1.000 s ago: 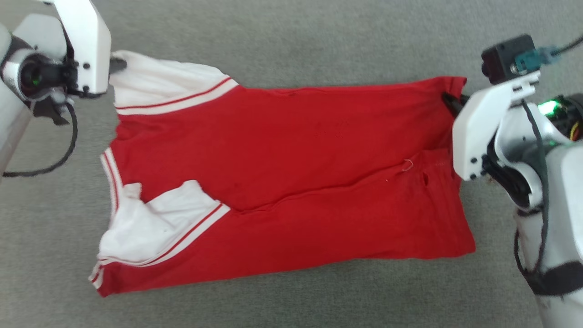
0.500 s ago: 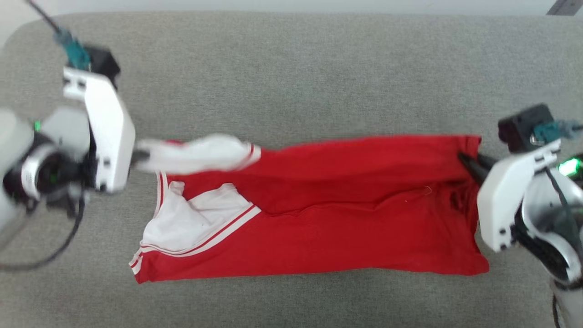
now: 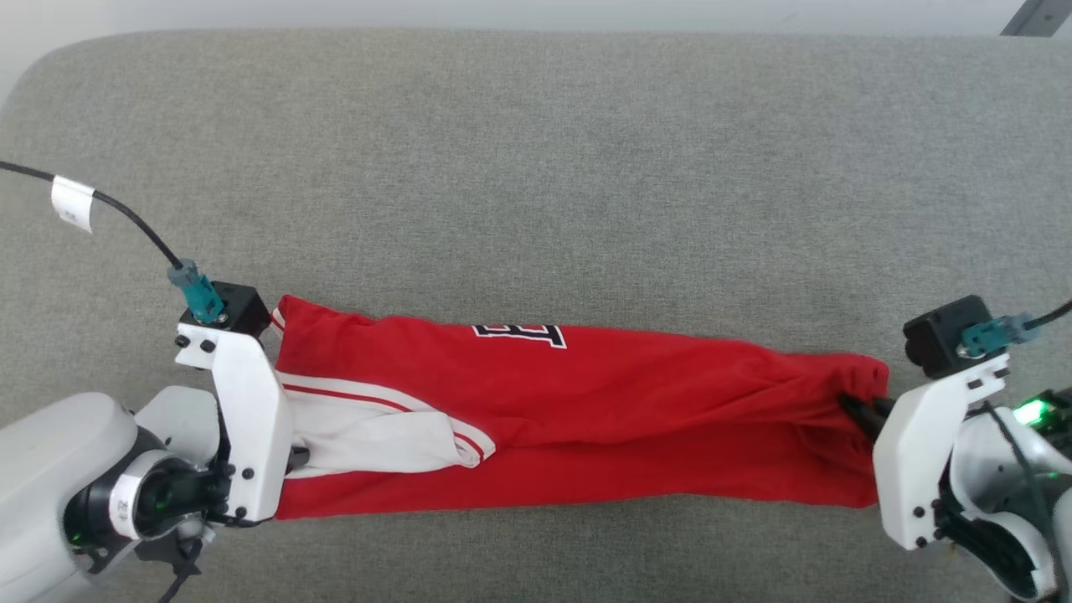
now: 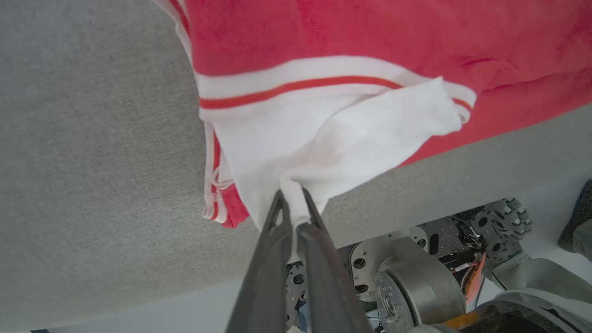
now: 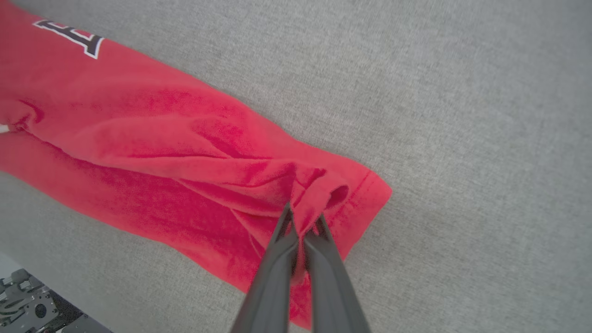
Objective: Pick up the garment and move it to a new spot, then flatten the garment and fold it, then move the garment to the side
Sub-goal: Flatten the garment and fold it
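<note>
At the left gripper (image 4: 292,203), I read both fingers pressed onto a tuck of the white sleeve (image 4: 333,138). At the right gripper (image 5: 303,218), both fingers pinch a bunched corner of the red hem. Between the two grips, the garment (image 3: 586,419) lies on the grey cushion (image 3: 536,167) as a narrow band near the front edge. One second ago it lay open and wide. Allowing for the camera shift, the held far edge has since come over toward the near edge, and part of the black lettering (image 3: 519,336) now faces up. I judge the lengthwise fold made; the upper layer is wrinkled, so release and smoothing come next.
</note>
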Motion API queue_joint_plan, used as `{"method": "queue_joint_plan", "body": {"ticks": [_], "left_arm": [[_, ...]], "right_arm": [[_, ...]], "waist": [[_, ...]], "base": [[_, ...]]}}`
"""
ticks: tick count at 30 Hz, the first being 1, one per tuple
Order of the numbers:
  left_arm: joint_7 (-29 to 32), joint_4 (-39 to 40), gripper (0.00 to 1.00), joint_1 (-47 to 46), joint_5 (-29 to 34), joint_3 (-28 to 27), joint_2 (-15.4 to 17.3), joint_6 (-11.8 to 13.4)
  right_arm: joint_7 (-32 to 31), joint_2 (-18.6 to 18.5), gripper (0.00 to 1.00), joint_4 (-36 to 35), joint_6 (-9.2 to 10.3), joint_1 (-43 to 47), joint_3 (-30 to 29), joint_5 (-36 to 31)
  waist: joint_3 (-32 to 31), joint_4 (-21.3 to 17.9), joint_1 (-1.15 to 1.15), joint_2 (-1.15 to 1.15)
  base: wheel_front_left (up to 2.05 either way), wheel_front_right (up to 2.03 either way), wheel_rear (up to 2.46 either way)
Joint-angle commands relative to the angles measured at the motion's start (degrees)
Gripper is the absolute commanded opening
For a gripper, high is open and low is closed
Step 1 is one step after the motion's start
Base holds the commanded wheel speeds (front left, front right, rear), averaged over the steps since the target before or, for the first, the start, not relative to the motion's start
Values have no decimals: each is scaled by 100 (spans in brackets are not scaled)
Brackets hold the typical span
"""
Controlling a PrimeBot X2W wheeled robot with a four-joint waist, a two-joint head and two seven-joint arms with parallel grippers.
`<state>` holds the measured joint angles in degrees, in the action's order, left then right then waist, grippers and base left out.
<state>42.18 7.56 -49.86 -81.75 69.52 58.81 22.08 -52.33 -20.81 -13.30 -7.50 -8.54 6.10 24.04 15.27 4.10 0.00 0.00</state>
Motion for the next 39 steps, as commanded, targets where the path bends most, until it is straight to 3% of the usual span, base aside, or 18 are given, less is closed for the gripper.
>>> {"method": "queue_joint_plan", "body": {"ticks": [1, 2, 3, 4, 5, 14, 21, 29, 34, 39], "left_arm": [[-99, -172, 21, 133, -75, -18, -80, -19], [-145, -289, 28, 183, -73, -7, -136, -60], [-217, -397, 44, 204, -5, 12, -176, -125], [-299, -493, 91, 220, 13, 2, -214, -175], [-408, -594, 100, 257, 6, -29, -254, -226], [-1845, -875, 100, 532, 350, -332, -321, -712], [-3427, -812, 100, 871, 724, -660, -318, -816], [-5045, -844, 100, 1340, 1123, -946, -382, -575], [-5571, -888, 100, 1587, 1302, -1112, -435, -423], [-5735, -917, 100, 2028, 1515, -1648, -676, -308]], "right_arm": [[24, 56, 100, 101, 1, 49, 17, -61], [11, 106, 100, 174, 2, 54, 19, -63], [12, 141, 100, 200, 1, 55, 40, -75], [45, 186, 100, 214, 1, 47, 18, -70], [33, 228, 100, 241, 1, 58, -4, -41], [-276, 482, 100, -34, 1, 268, -558, -2], [-311, 612, 100, 215, 1, 210, -1006, -60], [-151, 599, 100, 1162, 1, 57, -1110, -14], [38, 595, 100, 1734, 1, -61, -1015, 171], [103, 573, 100, 2393, -1, -129, -685, 458]], "waist": [[-20, -12, 0, 0], [-35, -15, 0, 0], [-52, -17, 0, 0], [-68, -25, 0, 0], [-91, -36, 0, 0], [-262, -44, 0, 0], [-268, 63, 0, 0], [-226, 344, 0, 0], [-224, 504, 0, 0], [-251, 693, 0, 0]], "base": [[0, 0, 0], [0, 0, 0], [0, 0, 0], [0, 0, 0], [0, 0, 0], [0, 0, 0], [0, 0, 0], [0, 0, 0], [0, 0, 0], [0, 0, 0]]}}
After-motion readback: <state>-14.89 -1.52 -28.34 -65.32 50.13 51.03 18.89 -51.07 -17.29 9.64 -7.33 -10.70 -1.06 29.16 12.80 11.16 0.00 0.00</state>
